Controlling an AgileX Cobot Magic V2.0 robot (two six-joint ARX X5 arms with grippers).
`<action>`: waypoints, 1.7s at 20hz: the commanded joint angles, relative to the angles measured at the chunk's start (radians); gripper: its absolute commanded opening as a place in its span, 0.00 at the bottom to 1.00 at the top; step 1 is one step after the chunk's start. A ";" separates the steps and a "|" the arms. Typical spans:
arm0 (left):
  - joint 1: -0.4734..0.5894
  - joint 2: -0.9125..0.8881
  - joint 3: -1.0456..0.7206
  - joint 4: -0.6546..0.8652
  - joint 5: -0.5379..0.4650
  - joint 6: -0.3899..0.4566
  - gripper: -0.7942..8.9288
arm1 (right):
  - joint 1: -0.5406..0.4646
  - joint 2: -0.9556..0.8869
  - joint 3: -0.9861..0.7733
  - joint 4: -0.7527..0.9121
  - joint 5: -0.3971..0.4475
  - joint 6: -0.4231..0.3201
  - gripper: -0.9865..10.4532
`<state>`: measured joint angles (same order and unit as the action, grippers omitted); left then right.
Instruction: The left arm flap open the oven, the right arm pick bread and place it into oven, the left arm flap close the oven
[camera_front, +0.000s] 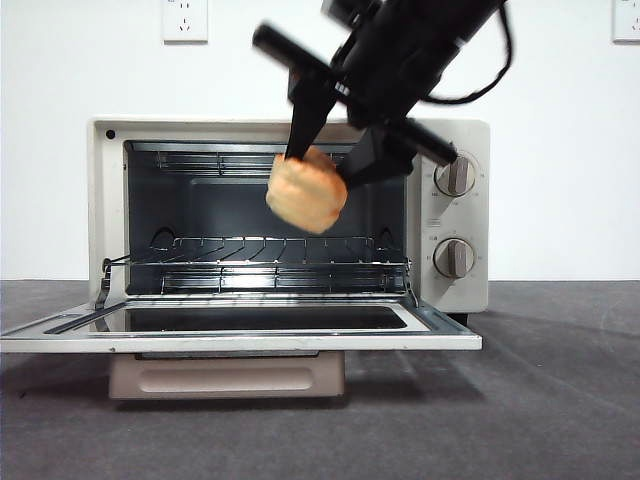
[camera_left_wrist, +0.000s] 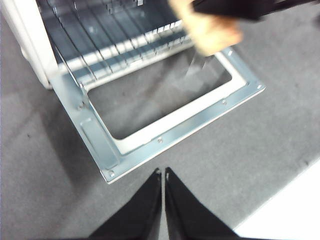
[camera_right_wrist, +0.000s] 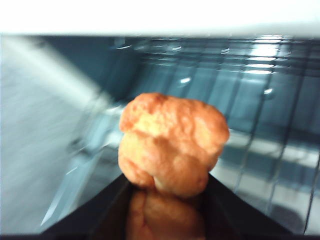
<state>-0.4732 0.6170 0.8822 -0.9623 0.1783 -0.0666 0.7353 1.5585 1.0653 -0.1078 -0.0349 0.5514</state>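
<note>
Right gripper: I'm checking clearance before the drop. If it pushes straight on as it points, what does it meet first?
Likely the wire rack inside the oven; right gripper holds the bread facing the cavity, though depth is unclear.

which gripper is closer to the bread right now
Right. The right gripper is shut on the bread, holding it in front of the open oven above the wire rack. The left gripper hangs shut over the table, beyond the lowered door's edge.

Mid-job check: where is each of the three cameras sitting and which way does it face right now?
Front: low at table height, facing the cream-white boxy oven; right end effector enters from above.
Left wrist: above the flapped-down door, looking down; left end effector shut.
Right wrist: aimed into the cavity; its jaws clamp the lumpy golden-orange bread.
Shared: bread, oven rack.
</note>
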 joint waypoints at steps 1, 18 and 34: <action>-0.003 -0.014 0.005 0.003 -0.003 -0.005 0.10 | 0.016 0.064 0.061 0.016 0.064 0.019 0.24; -0.003 -0.031 0.005 -0.044 -0.003 -0.003 0.10 | 0.022 0.166 0.072 0.106 0.184 0.070 0.46; -0.003 -0.031 0.005 0.011 -0.002 -0.006 0.10 | 0.036 -0.325 0.072 -0.382 0.050 -0.282 0.46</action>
<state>-0.4732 0.5819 0.8814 -0.9630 0.1783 -0.0696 0.7605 1.2259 1.1183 -0.4934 0.0170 0.3351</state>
